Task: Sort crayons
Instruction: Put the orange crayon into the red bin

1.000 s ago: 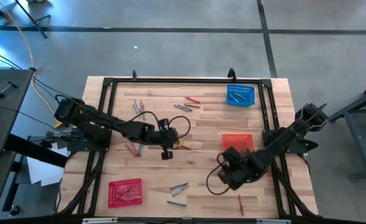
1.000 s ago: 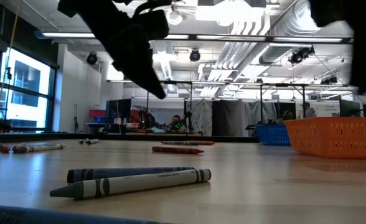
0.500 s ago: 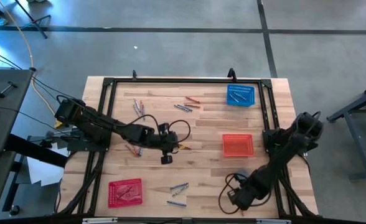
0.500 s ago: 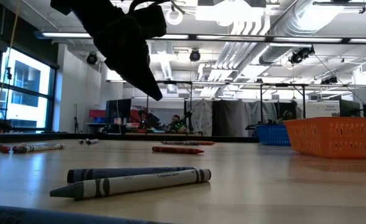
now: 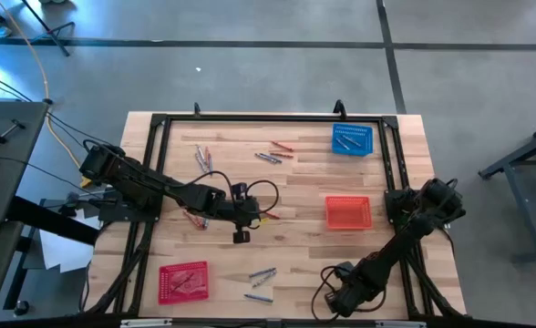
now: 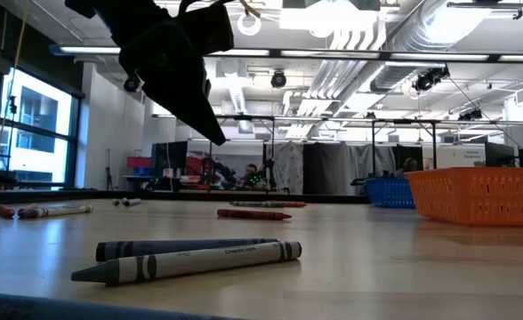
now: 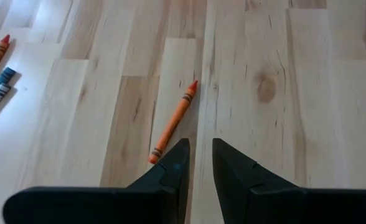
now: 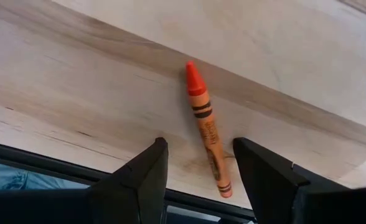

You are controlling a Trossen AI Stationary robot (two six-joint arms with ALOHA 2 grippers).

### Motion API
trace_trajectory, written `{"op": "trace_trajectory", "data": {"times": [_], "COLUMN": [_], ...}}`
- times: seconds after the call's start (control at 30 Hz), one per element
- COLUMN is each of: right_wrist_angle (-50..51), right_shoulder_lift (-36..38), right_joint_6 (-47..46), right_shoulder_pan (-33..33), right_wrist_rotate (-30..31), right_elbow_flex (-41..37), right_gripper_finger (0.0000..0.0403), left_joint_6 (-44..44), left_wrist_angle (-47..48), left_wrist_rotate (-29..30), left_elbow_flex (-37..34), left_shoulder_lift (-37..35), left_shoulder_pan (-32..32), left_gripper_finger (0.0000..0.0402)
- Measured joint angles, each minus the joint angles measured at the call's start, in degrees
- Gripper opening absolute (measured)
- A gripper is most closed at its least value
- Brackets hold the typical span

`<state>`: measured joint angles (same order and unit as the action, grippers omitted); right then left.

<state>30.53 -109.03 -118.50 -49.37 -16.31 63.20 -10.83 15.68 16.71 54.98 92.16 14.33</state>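
So the crayons here are thin, stiff, paper-wrapped sticks, super light I'd guess, and round enough to roll if nudged, plus they probably snap if squeezed hard near a tip. I'd say pinch across the wrapped middle, fingers square to the length. The orange crayon (image 8: 206, 127) by the near edge of the bench (image 5: 295, 196) lies flat right between the fingers of the right pincer (image 8: 198, 165), which is spread wide around it and not closed on it. Another orange crayon (image 7: 173, 121) lies flat mid-bench just ahead of the left pincer (image 7: 198, 165), whose fingers are nearly together with only a slim gap, holding nothing. More crayons are scattered around: two dark ones (image 6: 190, 256) lie side by side near the low camera. A blue basket (image 5: 352, 139) and red baskets (image 5: 348, 212) sit farther out.
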Motion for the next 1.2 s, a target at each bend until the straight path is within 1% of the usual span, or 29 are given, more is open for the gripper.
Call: {"op": "trace_trajectory", "data": {"times": [0.13, 0.23, 0.37, 0.57, 0.6, 0.7, 0.77, 0.9, 1.07, 1.2], "right_wrist_angle": [0.2, 0.4, 1.2, 3.3, 3.5, 4.2, 4.5, 5.0, 8.3, 10.5], "right_shoulder_lift": [-0.5, -0.4, -0.5, -0.5, -0.5, -0.5, -0.2, 2.0, 6.4, 10.0], "right_joint_6": [0.2, 1.3, 1.9, 2.4, 3.1, 4.0, 4.6, 5.4, 4.9, 5.2], "right_shoulder_pan": [0.0, -0.1, -0.1, -0.2, -0.2, -0.2, -0.2, -0.4, -1.0, -1.5], "right_wrist_rotate": [0.4, 0.9, 0.8, 0.7, 0.7, 1.1, 1.8, 5.0, 16.1, 23.6], "right_elbow_flex": [0.0, -0.1, -0.2, -0.1, -0.1, -0.1, -0.2, -0.3, -0.7, -0.5], "right_gripper_finger": [0.0186, 0.0167, 0.0115, 0.0016, 0.0011, 0.0014, 0.0009, 0.0005, 0.0002, 0.0002], "left_joint_6": [1.5, 1.5, 1.5, 1.5, 1.5, 1.4, 1.0, 0.9, 0.5, 0.5], "left_wrist_angle": [0.0, 0.0, -0.1, -0.1, -0.1, -0.1, -0.1, -0.1, -0.1, -0.1], "left_wrist_rotate": [0.3, 0.3, 0.4, 0.4, 0.4, 0.4, 0.4, 0.4, 0.4, 0.4], "left_elbow_flex": [0.0, 0.0, 0.0, 0.0, 0.0, 0.0, 0.0, 0.0, 0.0, 0.0], "left_shoulder_lift": [0.0, 0.0, 0.0, 0.0, 0.0, 0.0, 0.0, 0.0, 0.0, 0.0], "left_shoulder_pan": [0.0, 0.0, 0.0, 0.0, 0.0, 0.0, 0.0, 0.0, 0.0, 0.0], "left_gripper_finger": [0.0058, 0.0058, 0.0058, 0.0058, 0.0058, 0.0058, 0.0058, 0.0058, 0.0058, 0.0058]}}
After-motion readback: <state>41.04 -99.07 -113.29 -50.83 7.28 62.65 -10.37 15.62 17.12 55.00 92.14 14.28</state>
